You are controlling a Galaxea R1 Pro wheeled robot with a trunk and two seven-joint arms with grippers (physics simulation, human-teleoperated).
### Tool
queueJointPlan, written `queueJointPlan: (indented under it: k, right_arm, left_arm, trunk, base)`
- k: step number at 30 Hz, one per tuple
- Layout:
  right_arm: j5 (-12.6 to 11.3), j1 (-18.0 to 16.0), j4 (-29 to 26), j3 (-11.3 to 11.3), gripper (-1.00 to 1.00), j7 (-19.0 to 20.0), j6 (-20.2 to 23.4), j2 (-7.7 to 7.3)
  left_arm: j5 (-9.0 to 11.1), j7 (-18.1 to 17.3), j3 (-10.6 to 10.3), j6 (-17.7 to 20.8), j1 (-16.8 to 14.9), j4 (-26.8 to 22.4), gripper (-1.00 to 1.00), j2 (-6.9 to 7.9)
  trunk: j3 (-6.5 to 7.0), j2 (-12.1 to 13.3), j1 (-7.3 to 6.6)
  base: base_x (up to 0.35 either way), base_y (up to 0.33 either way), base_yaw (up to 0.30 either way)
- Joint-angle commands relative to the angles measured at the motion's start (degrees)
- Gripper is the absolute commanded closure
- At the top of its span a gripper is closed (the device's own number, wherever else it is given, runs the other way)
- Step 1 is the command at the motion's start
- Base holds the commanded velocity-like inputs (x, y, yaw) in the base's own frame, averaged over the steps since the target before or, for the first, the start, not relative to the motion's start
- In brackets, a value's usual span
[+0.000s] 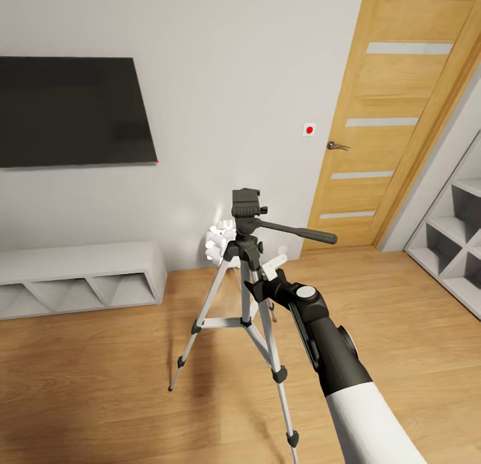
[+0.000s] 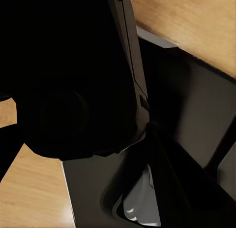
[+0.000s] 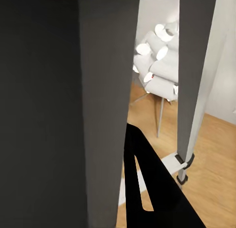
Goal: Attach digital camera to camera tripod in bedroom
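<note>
Camera tripod standing on the wood floor before the wall; head plate bare. Right gripper at the upper legs, finger state indeterminate. Apparent step: approach; next, bring the camera to the plate.

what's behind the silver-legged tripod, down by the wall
Behind the silver-legged camera tripod, a cluster of white tubes stands on thin legs on the wood floor by the white wall. The tripod's upper legs and dark grey head cover its right part, so its full shape stays hidden.
</note>
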Motion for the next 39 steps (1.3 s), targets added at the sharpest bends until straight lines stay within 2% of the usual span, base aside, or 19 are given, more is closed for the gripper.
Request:
queueJointPlan:
  k: [1, 6, 8, 9, 10, 12, 15, 17, 18, 20, 22, 24, 28, 29, 31, 32, 35, 36, 39]
  right_arm:
    - [0.4, 0.0, -0.1, 0.0, 1.00, 0.5, 0.3, 0.03]
    - [0.2, 0.0, 0.0, 0.0, 1.00, 0.6, 0.3, -1.32]
    - [0.2, 0.0, 0.3, 0.0, 1.00, 0.6, 0.3, -1.68]
    - [0.2, 0.0, 0.6, 0.0, 1.00, 0.6, 0.3, -1.82]
    - [0.2, 0.0, 1.2, 0.0, 1.00, 0.6, 0.3, -1.98]
    - [0.2, 0.1, 1.6, 0.0, 1.00, 0.6, 0.3, -2.03]
    - [0.3, 0.1, 1.7, 0.0, 1.00, 0.6, 0.3, -2.05]
    - [0.4, 0.1, 1.8, 0.0, 1.00, 0.6, 0.3, -2.05]
    - [0.4, 0.1, 1.8, 0.0, 1.00, 0.6, 0.3, -2.06]
    - [0.4, 0.1, 1.8, 0.0, 1.00, 0.5, 0.3, -2.06]
    - [0.4, 0.1, 1.8, 0.0, 1.00, 0.5, 0.3, -2.06]
    - [0.5, 0.1, 1.8, 0.0, 1.00, 0.5, 0.4, -2.03]
    - [0.7, 0.1, 1.6, 0.0, 1.00, 0.5, 0.6, -2.02]
    - [0.9, 0.1, 1.2, 0.0, 1.00, 0.4, 0.7, -2.05]
    - [1.0, 0.1, 1.2, 0.0, 1.00, 0.4, 0.8, -2.05]
    - [1.0, 0.1, 1.5, 0.0, 1.00, 0.4, 0.6, -2.06]
    - [1.0, 0.1, 1.6, 0.0, 1.00, 0.4, 0.5, -2.06]
    - [1.0, 0.1, 1.7, 0.0, 1.00, 0.4, 0.6, -2.06]
    - [1.0, 0.1, 1.7, 0.0, 1.00, 0.4, 0.7, -2.06]
  left_arm:
    - [0.4, 0.0, -0.5, -0.2, 0.0, -0.1, 1.00, 0.01]
    - [-0.1, 0.5, -0.6, 0.0, -0.2, -4.7, 1.00, 1.92]
    - [-0.5, 0.6, -0.6, 1.3, -0.5, -8.5, 1.00, 3.94]
    - [-0.8, 0.7, -0.6, 3.7, -0.8, -11.5, 1.00, 5.73]
    - [-1.2, 0.9, -0.3, 16.0, -3.1, -21.6, 1.00, 10.89]
    - [-1.2, 2.8, 1.0, 27.9, -8.1, -32.6, 1.00, 15.14]
    - [-1.1, 8.3, 5.2, 38.5, -14.2, -43.4, 1.00, 17.90]
    - [-0.4, 18.2, 16.0, 52.2, -23.9, -54.8, 1.00, 18.92]
    - [-0.1, 20.1, 18.5, 54.7, -26.0, -56.5, 1.00, 18.78]
    - [1.5, 26.3, 27.4, 60.3, -34.3, -61.1, 1.00, 16.89]
    - [2.7, 29.4, 31.2, 62.0, -40.4, -62.6, 1.00, 15.22]
    - [3.4, 31.4, 33.2, 62.9, -46.3, -63.2, 1.00, 13.90]
    - [3.9, 33.2, 34.5, 63.6, -56.3, -62.5, 1.00, 12.12]
    - [4.0, 33.9, 34.9, 63.8, -65.3, -59.4, 1.00, 10.93]
    - [4.0, 34.1, 35.0, 63.9, -70.3, -56.6, 1.00, 10.05]
    - [3.6, 34.4, 34.9, 63.9, -75.7, -52.9, 1.00, 8.45]
    - [3.4, 34.5, 34.1, 63.9, -78.6, -51.9, 1.00, 6.60]
    - [3.3, 34.6, 32.0, 63.9, -79.6, -52.6, 1.00, 5.34]
    - [3.2, 34.6, 27.9, 63.8, -80.2, -54.4, 1.00, 3.89]
  trunk:
    - [-0.11, -0.1, 0.03]
    - [-0.11, -0.1, 0.03]
    - [-0.11, -0.1, 0.03]
    - [-0.11, -0.1, 0.03]
    - [-0.11, -0.1, 0.03]
    - [-0.11, -0.1, 0.03]
    - [-0.11, -0.1, 0.03]
    - [-0.11, -0.1, 0.03]
    - [-0.11, -0.1, 0.03]
    - [-0.11, -0.1, 0.03]
    - [-0.11, -0.1, 0.03]
    - [-0.11, -0.1, 0.03]
    - [-0.11, -0.1, 0.03]
    - [-0.11, -0.1, 0.03]
    - [-0.11, -0.1, 0.03]
    - [-0.11, -0.1, 0.03]
    - [-0.11, -0.1, 0.03]
    - [-0.11, -0.1, 0.03]
    - [-0.11, -0.1, 0.03]
  base:
    - [0.000, 0.000, 0.000]
    - [0.000, 0.000, 0.000]
    - [0.000, 0.000, 0.000]
    - [0.000, 0.000, 0.000]
    - [0.000, 0.000, 0.000]
    - [0.000, 0.000, 0.000]
    - [0.000, 0.000, 0.000]
    - [0.000, 0.000, 0.000]
    - [0.000, 0.000, 0.000]
    - [0.000, 0.000, 0.000]
    - [0.000, 0.000, 0.000]
    - [0.000, 0.000, 0.000]
    - [0.000, 0.000, 0.000]
    - [0.000, 0.000, 0.000]
    - [0.000, 0.000, 0.000]
    - [0.000, 0.000, 0.000]
    - [0.000, 0.000, 0.000]
    - [0.000, 0.000, 0.000]
    - [0.000, 0.000, 0.000]
